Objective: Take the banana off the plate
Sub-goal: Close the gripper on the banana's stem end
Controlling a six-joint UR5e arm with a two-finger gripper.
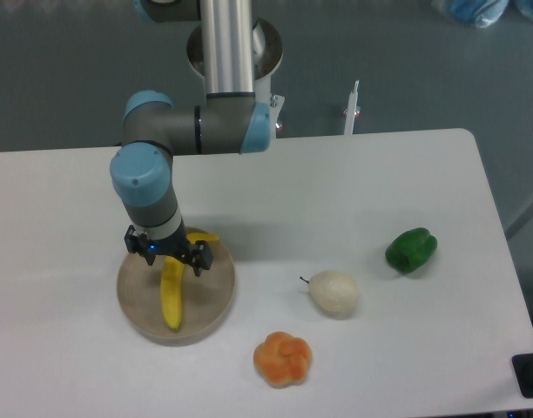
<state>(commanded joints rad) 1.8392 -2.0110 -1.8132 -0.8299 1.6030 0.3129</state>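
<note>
Banana (pixel 172 296): bright yellow and curved, lying inside the plate; its long lower part runs down toward the plate's near rim, and its upper end bends right toward the plate's far-right edge, partly hidden under my tool.

Plate (pixel 216 296): round, beige-tan, low-rimmed, resting on the table; everything below is placed from it.

My gripper (pixel 167 259): directly over the plate's far half, above the upper part of the banana, pointing straight down.

My fingers (pixel 199 261): spread apart, one on each side of the banana's upper stretch; they are not closed on anything, and I cannot tell whether either tip touches the fruit or the plate.

My arm (pixel 146 187): rises from the gripper behind the plate, grey with blue joint caps.

Pear (pixel 333 292): pale cream, to the right of the plate, well apart from it.

Orange fruit (pixel 282 358): lobed, to the right of the plate and nearer the front edge.

Green pepper (pixel 411 249): far right of the plate, beyond the pear.

Table (pixel 380 174): white, carrying the plate and all the fruit.
</note>
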